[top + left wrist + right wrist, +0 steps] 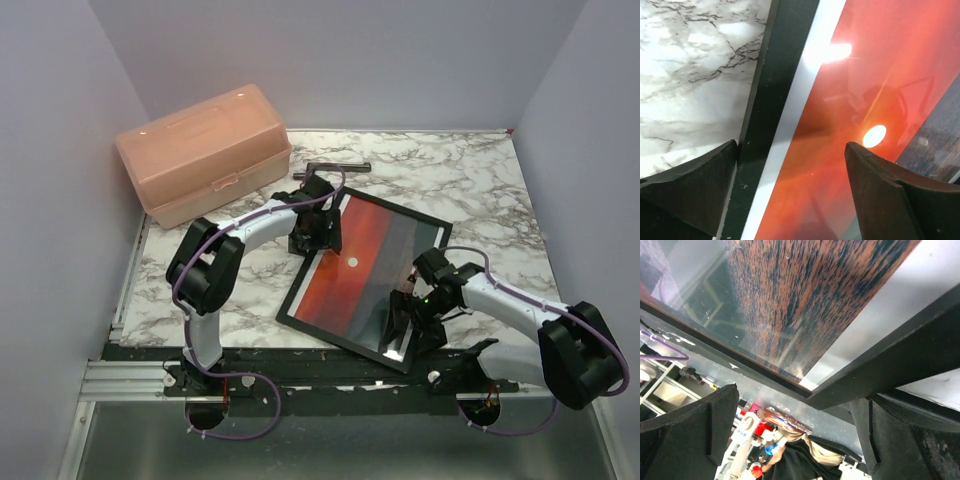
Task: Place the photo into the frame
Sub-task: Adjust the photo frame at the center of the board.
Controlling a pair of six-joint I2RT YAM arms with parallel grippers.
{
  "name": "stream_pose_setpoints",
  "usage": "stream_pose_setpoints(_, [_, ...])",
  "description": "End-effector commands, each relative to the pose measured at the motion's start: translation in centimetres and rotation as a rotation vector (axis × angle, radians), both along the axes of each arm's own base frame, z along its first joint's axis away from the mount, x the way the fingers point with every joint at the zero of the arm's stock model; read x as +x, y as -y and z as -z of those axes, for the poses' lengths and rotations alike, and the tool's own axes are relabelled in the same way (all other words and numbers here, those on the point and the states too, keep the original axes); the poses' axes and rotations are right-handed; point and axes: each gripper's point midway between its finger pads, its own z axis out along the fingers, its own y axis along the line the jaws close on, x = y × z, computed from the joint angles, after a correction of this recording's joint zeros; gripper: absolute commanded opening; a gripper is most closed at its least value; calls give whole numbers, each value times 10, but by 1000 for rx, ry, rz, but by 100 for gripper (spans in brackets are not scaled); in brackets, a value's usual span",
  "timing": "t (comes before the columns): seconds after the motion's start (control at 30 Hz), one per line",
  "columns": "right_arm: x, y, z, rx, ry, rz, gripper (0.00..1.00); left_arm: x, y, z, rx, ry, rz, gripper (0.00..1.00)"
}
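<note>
The black-faced frame (288,318) lies flat in the middle of the marble table with the photo (345,285) inside it, red-orange sky and white sun up. My left gripper (315,237) hovers open over the frame's far left edge. In the left wrist view the left gripper (790,172) straddles the black frame rail (767,110), a white margin and the photo (860,75). My right gripper (405,322) stands open at the frame's near right corner. In the right wrist view the right gripper (795,420) has that frame corner (840,387) between its fingers, and the photo (800,295) shows above.
A peach plastic box (205,150) with a closed lid stands at the back left. A dark bar-shaped object (338,167) lies behind the frame. The frame's near right corner reaches over the black rail (300,370) at the table's front edge.
</note>
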Motion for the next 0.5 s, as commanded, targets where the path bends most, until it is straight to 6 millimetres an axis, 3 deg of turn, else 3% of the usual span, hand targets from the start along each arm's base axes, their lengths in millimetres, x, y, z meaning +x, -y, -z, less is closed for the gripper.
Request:
stream_pose_setpoints(0.0, [45,-44,-37,221,169,-32,100,-36,25,-24,-43,-61,107,92])
stream_pose_setpoints(0.13, [60,-43,-45,173,211,-41,100,-29,-16,-36,151,10,65,98])
stream_pose_setpoints(0.27, [70,-42,-50,140,237,-45,100,-27,-62,-52,351,72,14,98])
stream_pose_setpoints(0.37, [76,-44,-55,143,260,-57,100,-35,-79,-64,390,92,2,98])
stream_pose_setpoints(0.47, [90,-49,-65,156,322,-57,100,-53,-81,-70,319,95,-2,98])
